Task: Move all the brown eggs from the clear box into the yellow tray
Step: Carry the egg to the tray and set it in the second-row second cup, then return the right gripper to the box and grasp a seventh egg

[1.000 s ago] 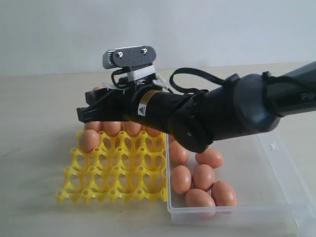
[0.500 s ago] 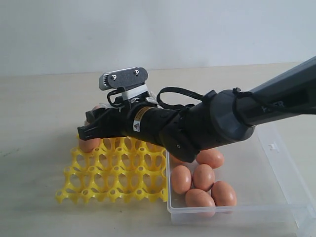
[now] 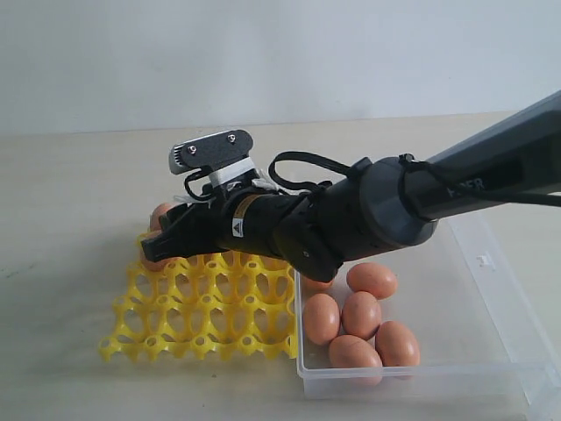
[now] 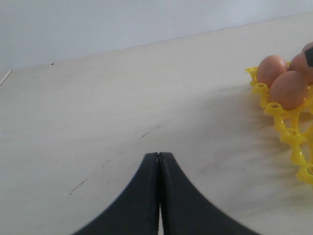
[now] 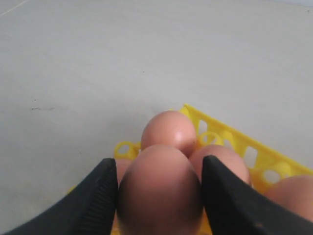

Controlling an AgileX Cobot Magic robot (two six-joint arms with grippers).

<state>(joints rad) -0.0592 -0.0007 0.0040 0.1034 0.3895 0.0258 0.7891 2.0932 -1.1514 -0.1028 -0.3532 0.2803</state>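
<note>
My right gripper is shut on a brown egg, one finger on each side of the shell. It hangs low over the far left part of the yellow tray, just above the cups. Eggs sit in the tray's back row right beyond the held one, and one of these eggs shows beside the gripper. Several brown eggs lie in the clear box. My left gripper is shut and empty above bare table, with the tray's corner off to one side.
The clear box stands directly against the tray's right side. My right forearm stretches across the tray's back rows and the box's left end, hiding eggs there. The tray's front rows hold open cups.
My right gripper has moved down and slightly left with the egg, from well above the tray to just over its far left cups. The eggs in the box have not moved.
</note>
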